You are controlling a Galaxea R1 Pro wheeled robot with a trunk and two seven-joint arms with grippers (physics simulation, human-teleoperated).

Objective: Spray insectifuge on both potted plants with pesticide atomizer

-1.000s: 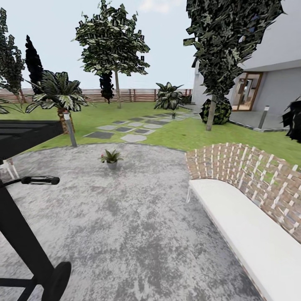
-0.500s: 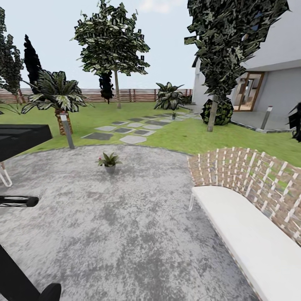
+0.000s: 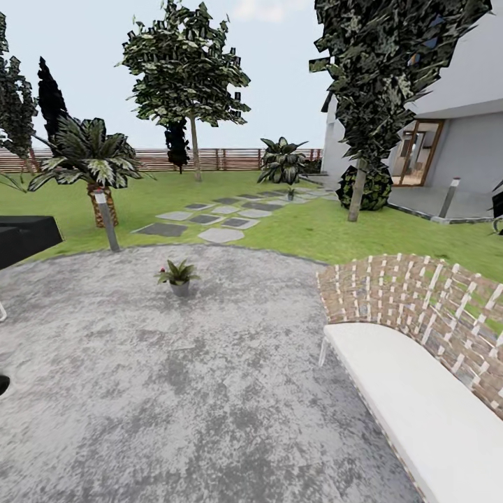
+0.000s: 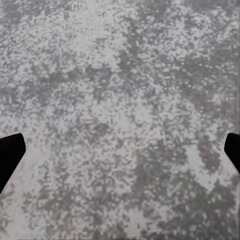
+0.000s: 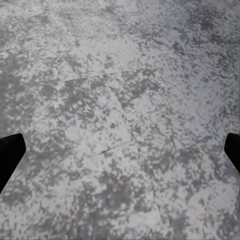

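Left wrist view has the left gripper (image 4: 120, 150) pointing down at bare grey paving (image 4: 120, 75), its two dark fingertips (image 4: 10, 155) at opposite edges of the picture, spread wide with nothing between them. The right gripper (image 5: 120, 152) is the same: fingertips (image 5: 10, 155) far apart over paving, holding nothing.

From the head, the paved circle (image 3: 195, 377) fills the foreground. One potted plant (image 3: 179, 274) stands on its far part, a low green rosette with a pinkish bloom at one side. I see no whitish specks on its leaves, though it is too small in the picture to be sure. A second small plant (image 3: 290, 193) sits much farther off, beside the stepping stones (image 3: 209, 222) on the lawn (image 3: 307, 227). A white bench (image 3: 419, 412) with a woven back runs along the right side. Beyond are trees, a palm (image 3: 87, 157), a wooden fence (image 3: 230, 159) and the house (image 3: 454, 126).

The atomizer cannot be made out in these pictures. As I judge it, the task is barely begun: the bottle has yet to be found and picked up, and both plants are left to spray.
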